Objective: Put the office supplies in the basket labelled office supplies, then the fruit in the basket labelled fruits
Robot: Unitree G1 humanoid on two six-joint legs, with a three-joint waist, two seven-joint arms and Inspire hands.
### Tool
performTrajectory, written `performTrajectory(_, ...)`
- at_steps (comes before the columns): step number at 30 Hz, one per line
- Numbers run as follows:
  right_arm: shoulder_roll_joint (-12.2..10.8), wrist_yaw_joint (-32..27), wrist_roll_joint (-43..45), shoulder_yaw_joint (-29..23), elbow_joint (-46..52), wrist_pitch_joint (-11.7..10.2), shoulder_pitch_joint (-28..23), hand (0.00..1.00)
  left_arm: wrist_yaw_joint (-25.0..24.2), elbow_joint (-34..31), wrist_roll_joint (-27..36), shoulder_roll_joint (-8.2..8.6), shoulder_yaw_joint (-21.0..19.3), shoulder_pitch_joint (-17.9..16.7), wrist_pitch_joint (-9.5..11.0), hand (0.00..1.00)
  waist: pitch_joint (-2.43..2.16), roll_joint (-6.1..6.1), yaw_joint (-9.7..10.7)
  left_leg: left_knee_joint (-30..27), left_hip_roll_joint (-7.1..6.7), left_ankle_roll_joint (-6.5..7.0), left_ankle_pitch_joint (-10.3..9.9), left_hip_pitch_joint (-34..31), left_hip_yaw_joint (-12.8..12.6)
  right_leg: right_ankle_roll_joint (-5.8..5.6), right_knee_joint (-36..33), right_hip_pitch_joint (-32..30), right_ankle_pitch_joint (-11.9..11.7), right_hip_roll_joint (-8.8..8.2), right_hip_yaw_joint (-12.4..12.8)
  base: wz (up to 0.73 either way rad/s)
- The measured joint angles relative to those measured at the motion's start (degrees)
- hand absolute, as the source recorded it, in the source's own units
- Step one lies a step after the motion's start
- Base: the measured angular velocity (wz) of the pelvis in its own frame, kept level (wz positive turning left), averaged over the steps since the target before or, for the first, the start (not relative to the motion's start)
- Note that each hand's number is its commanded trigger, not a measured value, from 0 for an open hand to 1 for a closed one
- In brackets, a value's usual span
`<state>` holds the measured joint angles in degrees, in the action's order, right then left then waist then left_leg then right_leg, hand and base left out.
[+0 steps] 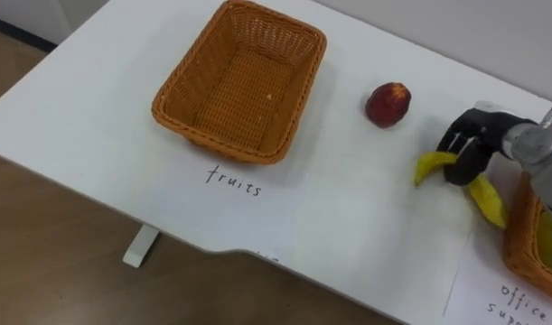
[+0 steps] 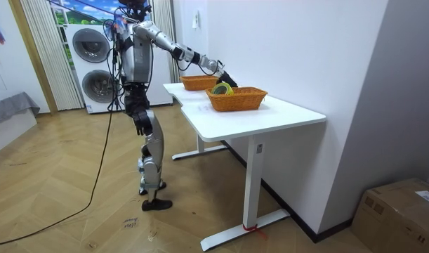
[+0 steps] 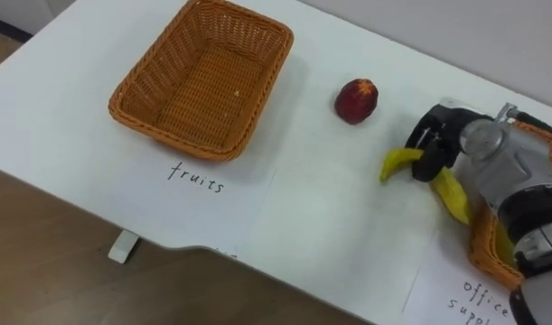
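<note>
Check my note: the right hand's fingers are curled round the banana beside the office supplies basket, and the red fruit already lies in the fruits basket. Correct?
One thing is wrong: the red fruit lies on the table, between the fruits basket and the right hand, as the left eye view shows. The fingers are indeed curled round the banana beside the office supplies basket.

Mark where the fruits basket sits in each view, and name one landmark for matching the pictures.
Left eye view: the fruits basket sits upper centre-left, just above its handwritten label.
Right eye view: it sits upper left, above the same label.
Room view: it is the farther basket on the table, behind the nearer one.
Shared landmark: the office supplies basket, at the right edge in both eye views and nearer in the room view.
</note>
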<state>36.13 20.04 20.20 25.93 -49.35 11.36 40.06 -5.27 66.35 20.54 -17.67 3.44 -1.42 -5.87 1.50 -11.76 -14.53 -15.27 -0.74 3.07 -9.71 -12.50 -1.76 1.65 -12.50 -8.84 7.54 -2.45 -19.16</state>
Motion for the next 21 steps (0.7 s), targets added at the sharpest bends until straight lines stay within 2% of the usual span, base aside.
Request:
performTrajectory(13,0.0,1.6,-0.1,0.0,3.4,-0.1,-0.6,1.00,0.1,0.1,0.1,-0.01,0.0,-0.2,0.1,0.00,-0.04,-0.04,0.5,-0.1,0.01,0.00,0.0,0.0,0.0,0.00,0.0,0.1,0.0,0.01,0.3,0.00)
performTrajectory(17,-0.1,1.8,-2.2,0.0,6.5,-1.1,-0.7,1.00,0.1,0.0,0.2,-0.05,0.1,-0.6,0.6,0.00,-0.10,-0.13,1.6,-0.1,0.01,0.00,0.0,0.0,0.1,0.01,0.0,0.2,0.0,-0.01,0.2,0.00)
performTrajectory(21,0.0,1.8,-4.0,0.0,9.6,-1.8,-0.7,1.00,0.0,-1.3,0.2,-0.08,0.0,-1.3,1.2,0.00,-0.37,-0.49,2.5,-0.2,0.01,-0.02,0.1,0.2,0.0,0.01,0.0,0.3,0.0,-0.18,0.1,0.00)
